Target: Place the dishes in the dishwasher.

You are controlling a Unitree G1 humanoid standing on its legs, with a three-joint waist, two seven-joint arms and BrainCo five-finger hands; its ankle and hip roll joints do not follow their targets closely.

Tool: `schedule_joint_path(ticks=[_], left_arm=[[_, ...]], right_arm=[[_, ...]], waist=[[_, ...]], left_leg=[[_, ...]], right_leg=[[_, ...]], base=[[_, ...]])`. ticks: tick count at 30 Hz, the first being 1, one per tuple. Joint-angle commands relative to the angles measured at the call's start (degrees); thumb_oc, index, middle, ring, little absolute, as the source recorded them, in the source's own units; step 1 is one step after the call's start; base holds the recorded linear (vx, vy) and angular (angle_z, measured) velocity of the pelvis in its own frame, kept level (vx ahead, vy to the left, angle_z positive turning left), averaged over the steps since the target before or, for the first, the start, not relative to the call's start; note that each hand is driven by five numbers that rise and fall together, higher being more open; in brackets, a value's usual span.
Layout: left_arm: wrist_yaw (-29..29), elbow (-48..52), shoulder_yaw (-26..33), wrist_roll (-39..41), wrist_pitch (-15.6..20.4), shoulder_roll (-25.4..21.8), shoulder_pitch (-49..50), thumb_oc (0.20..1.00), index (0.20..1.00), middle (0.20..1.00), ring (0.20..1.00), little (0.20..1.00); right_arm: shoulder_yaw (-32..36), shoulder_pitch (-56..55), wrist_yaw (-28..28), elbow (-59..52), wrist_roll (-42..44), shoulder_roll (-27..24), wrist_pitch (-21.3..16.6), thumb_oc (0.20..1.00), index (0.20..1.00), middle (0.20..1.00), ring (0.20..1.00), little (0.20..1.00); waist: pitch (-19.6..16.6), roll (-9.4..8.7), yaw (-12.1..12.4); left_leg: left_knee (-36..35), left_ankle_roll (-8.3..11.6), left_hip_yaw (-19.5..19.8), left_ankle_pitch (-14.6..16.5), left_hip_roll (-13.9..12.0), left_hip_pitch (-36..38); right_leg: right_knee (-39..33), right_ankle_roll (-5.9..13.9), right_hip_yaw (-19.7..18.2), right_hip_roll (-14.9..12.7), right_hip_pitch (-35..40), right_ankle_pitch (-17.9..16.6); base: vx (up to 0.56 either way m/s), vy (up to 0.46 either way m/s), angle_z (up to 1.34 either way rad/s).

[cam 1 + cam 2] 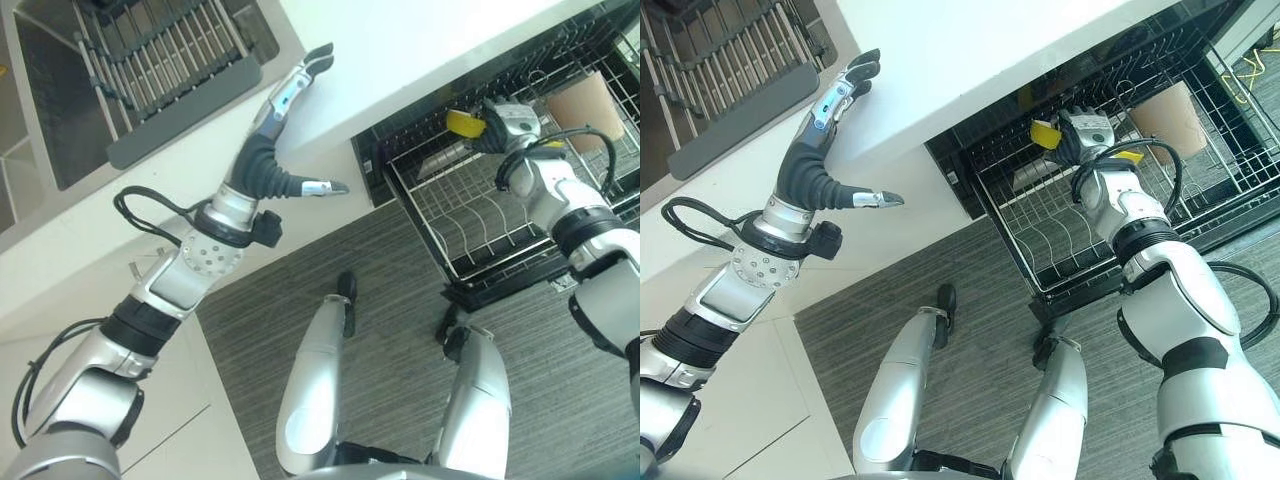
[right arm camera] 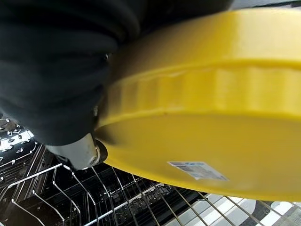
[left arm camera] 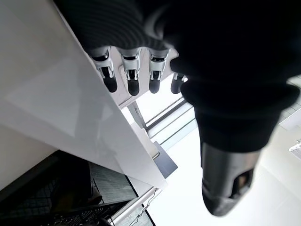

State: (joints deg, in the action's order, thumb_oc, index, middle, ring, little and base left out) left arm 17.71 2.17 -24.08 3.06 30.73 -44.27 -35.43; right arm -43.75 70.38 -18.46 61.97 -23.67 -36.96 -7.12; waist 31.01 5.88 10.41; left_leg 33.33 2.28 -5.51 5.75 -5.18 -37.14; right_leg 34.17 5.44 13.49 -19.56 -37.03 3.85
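Yellow dish above dishwasher rack

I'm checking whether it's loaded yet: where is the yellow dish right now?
The yellow dish is held in the right hand, over the pulled-out dishwasher rack on the robot's right, not yet set between the tines.

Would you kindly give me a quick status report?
Right robot hand grips yellow dish over dishwasher rack. Left robot hand open above counter. Brown cup already racked.
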Motion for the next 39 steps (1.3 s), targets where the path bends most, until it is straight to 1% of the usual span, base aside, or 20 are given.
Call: schedule_joint_path(ticks=[1, 2, 4, 5, 7, 9, 10, 11, 18, 19, 20, 21, 23, 25, 26, 27, 33, 35, 36, 39], left_arm=[[0.3, 2.0, 0.5, -3.3, 2.0, 2.7, 1.3, 1.0, 1.0, 1.0, 1.0, 1.0], [0.5, 1.9, 0.4, -3.6, 2.1, 3.0, 1.7, 1.0, 1.0, 1.0, 1.0, 1.0], [0.7, 2.0, 0.7, -4.2, 2.6, 3.8, 1.9, 1.0, 1.0, 1.0, 1.0, 1.0], [0.9, 2.1, 0.6, -4.9, 2.8, 4.4, 2.5, 1.0, 1.0, 1.0, 1.0, 1.0], [0.9, 2.2, 1.0, -5.3, 3.0, 4.8, 2.6, 1.0, 1.0, 1.0, 1.0, 1.0], [1.6, 2.5, 1.3, -6.4, 3.1, 5.9, 3.8, 1.0, 1.0, 1.0, 1.0, 1.0], [2.2, 2.5, 1.6, -7.1, 3.2, 6.3, 3.9, 1.0, 1.0, 1.0, 1.0, 1.0], [2.8, 2.5, 1.6, -7.8, 3.2, 6.8, 4.6, 1.0, 1.0, 1.0, 1.0, 1.0], [5.7, 3.2, 2.8, -9.6, 3.0, 7.8, 6.5, 1.0, 1.0, 1.0, 1.0, 1.0], [5.7, 3.3, 3.2, -9.6, 3.1, 7.7, 6.5, 1.0, 1.0, 1.0, 1.0, 1.0], [5.7, 3.4, 3.1, -9.5, 3.1, 7.7, 6.9, 1.0, 1.0, 1.0, 1.0, 1.0], [5.8, 3.4, 3.3, -9.6, 3.1, 7.6, 6.7, 1.0, 1.0, 1.0, 1.0, 1.0], [6.1, 3.3, 3.0, -9.7, 2.9, 7.6, 7.0, 1.0, 1.0, 1.0, 1.0, 1.0], [6.3, 3.1, 3.4, -10.0, 2.9, 7.6, 6.9, 1.0, 1.0, 1.0, 1.0, 1.0], [6.4, 3.3, 3.3, -10.1, 2.8, 7.5, 7.5, 1.0, 1.0, 1.0, 1.0, 1.0], [6.4, 3.4, 3.3, -10.1, 2.7, 7.5, 7.6, 1.0, 1.0, 1.0, 1.0, 1.0], [6.2, 4.1, 2.8, -10.0, 1.5, 7.5, 7.4, 1.0, 1.0, 1.0, 1.0, 1.0], [6.2, 4.5, 3.1, -10.1, 1.2, 7.3, 7.2, 1.0, 1.0, 1.0, 1.0, 1.0], [6.3, 4.3, 2.9, -10.2, 1.2, 7.5, 7.7, 1.0, 1.0, 1.0, 1.0, 1.0], [6.4, 4.4, 3.2, -10.1, 0.7, 7.4, 7.7, 1.0, 1.0, 1.0, 1.0, 1.0]], right_arm=[[0.4, -4.3, 6.0, 1.4, 3.1, 4.5, -3.0, 0.2, 0.2, 0.2, 0.2, 0.2], [0.7, -5.0, 6.7, 1.6, 4.2, 5.3, -3.0, 0.2, 0.2, 0.2, 0.2, 0.2], [1.9, -6.3, 7.4, 2.3, 6.8, 7.2, -2.1, 0.2, 0.2, 0.2, 0.2, 0.2], [2.9, -7.7, 7.4, 2.9, 8.6, 8.3, -1.7, 0.2, 0.2, 0.2, 0.2, 0.2], [4.2, -8.9, 7.1, 3.3, 10.2, 9.3, -1.6, 0.2, 0.2, 0.2, 0.2, 0.2], [6.8, -12.5, 5.0, 3.8, 13.8, 11.3, -2.0, 0.2, 0.2, 0.2, 0.2, 0.2], [7.8, -13.7, 4.0, 3.7, 14.7, 11.9, -2.3, 0.2, 0.2, 0.2, 0.2, 0.2], [8.6, -15.5, 3.1, 3.6, 16.3, 12.5, -2.3, 0.2, 0.2, 0.2, 0.2, 0.2], [10.7, -21.7, 0.5, 1.7, 18.3, 13.8, -3.2, 0.2, 0.2, 0.2, 0.2, 0.2], [10.8, -21.9, 0.1, 1.5, 18.3, 14.0, -3.1, 0.2, 0.2, 0.2, 0.2, 0.2], [10.9, -22.5, -0.2, 1.4, 18.6, 14.2, -3.0, 0.2, 0.2, 0.2, 0.2, 0.2], [10.9, -22.2, -0.4, 1.3, 18.7, 14.1, -3.0, 0.2, 0.2, 0.2, 0.2, 0.2], [11.2, -22.9, -1.0, 1.4, 19.4, 14.4, -3.0, 0.2, 0.2, 0.2, 0.2, 0.2], [11.6, -22.5, -1.2, 1.5, 20.6, 14.2, -2.8, 0.2, 0.2, 0.2, 0.2, 0.2], [12.2, -23.2, -0.4, 1.6, 22.5, 14.3, -1.7, 0.2, 0.2, 0.2, 0.2, 0.2], [12.5, -23.4, 0.3, 1.7, 24.3, 14.2, -1.0, 1.0, 1.0, 1.0, 1.0, 1.0], [14.3, -23.6, 2.0, 3.1, 27.8, 15.2, 1.3, 1.0, 1.0, 1.0, 1.0, 1.0], [14.8, -23.2, 1.9, 2.8, 30.0, 15.1, 1.0, 1.0, 1.0, 1.0, 1.0, 1.0], [15.2, -23.6, 1.8, 2.7, 31.3, 15.6, 0.5, 1.0, 1.0, 1.0, 1.0, 1.0], [15.2, -23.6, 0.9, 1.1, 32.2, 16.3, -1.0, 1.0, 1.0, 1.0, 1.0, 1.0]], waist=[[-1.2, 2.22, 1.5], [-1.2, 2.43, 1.5], [-1.2, 2.94, 1.5], [-1.2, 3.19, 1.5], [-1.2, 3.48, 1.4], [-1.2, 4.0, 0.9], [-1.2, 4.18, 0.6], [-1.2, 4.29, 0.3], [-1.2, 4.89, -1.3], [-1.2, 4.95, -1.5], [-1.2, 4.92, -1.6], [-1.2, 4.94, -1.6], [-1.2, 4.81, -1.6], [-1.2, 4.72, -1.6], [-1.2, 4.61, -1.7], [-1.2, 4.59, -1.7], [-1.2, 4.48, -1.9], [-1.2, 4.44, -1.9], [-1.2, 4.39, -1.9], [-1.2, 4.33, -2.1]], left_leg=[[-4.5, -2.54, -0.4, 0.4, 3.9, -0.9], [-3.8, -2.1, 0.0, 2.2, 4.1, -0.1], [-4.6, -2.49, -0.4, 0.1, 4.2, -1.3], [-3.9, -2.09, 0.0, 1.9, 4.4, -0.5], [-4.6, -2.53, -0.5, 0.0, 4.3, -1.5], [-3.7, -2.13, -0.4, 2.0, 4.4, -1.0], [-4.3, -2.55, -0.9, 0.2, 4.3, -2.2], [-3.5, -2.1, -0.7, 2.1, 4.4, -1.5], [-3.4, -1.95, -2.0, 2.0, 3.8, -1.9], [-4.2, -2.4, -2.5, 0.1, 3.6, -2.8], [-3.5, -1.86, -2.1, 1.9, 3.6, -1.8], [-4.2, -2.32, -2.6, 0.1, 3.5, -2.8], [-3.4, -1.84, -2.2, 1.8, 3.5, -1.8], [-4.0, -2.3, -2.7, 0.0, 3.2, -2.8], [-2.9, -1.83, -2.4, 2.1, 3.2, -1.8], [-2.8, -1.84, -2.5, 2.1, 3.1, -1.8], [-2.0, -1.84, -2.6, 2.5, 2.8, -1.6], [-2.8, -2.35, -3.0, 0.5, 2.7, -2.5], [-2.1, -1.89, -2.5, 2.4, 2.8, -1.4], [-1.7, -1.98, -2.6, 2.6, 2.7, -1.5]], right_leg=[[4.3, 0.13, 4.1, 1.2, -4.0, 1.6], [5.4, 0.93, 3.3, 1.3, -3.5, 3.3], [4.3, 0.05, 4.0, 1.2, -4.3, 1.6], [5.4, 0.83, 3.1, 1.2, -3.9, 3.4], [4.3, -0.05, 3.9, 1.2, -4.7, 1.7], [5.6, 0.73, 2.7, 1.2, -4.6, 3.5], [4.6, -0.08, 3.2, 1.1, -5.5, 1.8], [5.6, 0.71, 2.2, 1.2, -5.1, 3.5], [5.8, 0.31, 0.9, 1.6, -6.0, 3.9], [4.8, -0.47, 1.5, 1.6, -6.8, 2.1], [5.9, 0.31, 0.6, 1.7, -6.1, 3.8], [4.8, -0.48, 1.3, 1.7, -6.8, 2.1], [5.9, 0.2, 0.4, 1.8, -6.0, 3.9], [5.0, -0.6, 1.2, 1.9, -6.7, 2.1], [6.3, 0.19, 0.3, 1.8, -6.0, 4.1], [6.4, 0.18, 0.3, 1.8, -5.9, 4.1], [7.1, -0.02, 0.0, 1.8, -5.7, 4.4], [6.1, -0.82, 0.6, 1.9, -6.5, 2.5], [7.0, -0.12, -0.2, 2.1, -5.6, 4.2], [7.3, -0.13, -0.4, 2.2, -5.7, 4.3]], base=[[0.06, 0.047, 0.02], [-0.01, 0.044, 0.0], [-0.02, 0.057, 0.0], [-0.1, 0.055, 0.01], [-0.02, 0.054, 0.04], [0.02, 0.084, 0.03], [-0.02, 0.08, 0.01], [-0.01, 0.097, -0.02], [0.0, 0.078, -0.03], [0.02, 0.032, -0.1], [-0.06, 0.029, -0.06], [0.09, 0.003, 0.01], [0.0, 0.0, 0.0], [-0.02, 0.0, -0.03], [0.1, -0.01, -0.04], [0.1, -0.008, -0.01], [0.02, 0.001, 0.01], [-0.03, 0.005, -0.01], [0.0, 0.0, 0.0], [0.01, 0.006, -0.02]])
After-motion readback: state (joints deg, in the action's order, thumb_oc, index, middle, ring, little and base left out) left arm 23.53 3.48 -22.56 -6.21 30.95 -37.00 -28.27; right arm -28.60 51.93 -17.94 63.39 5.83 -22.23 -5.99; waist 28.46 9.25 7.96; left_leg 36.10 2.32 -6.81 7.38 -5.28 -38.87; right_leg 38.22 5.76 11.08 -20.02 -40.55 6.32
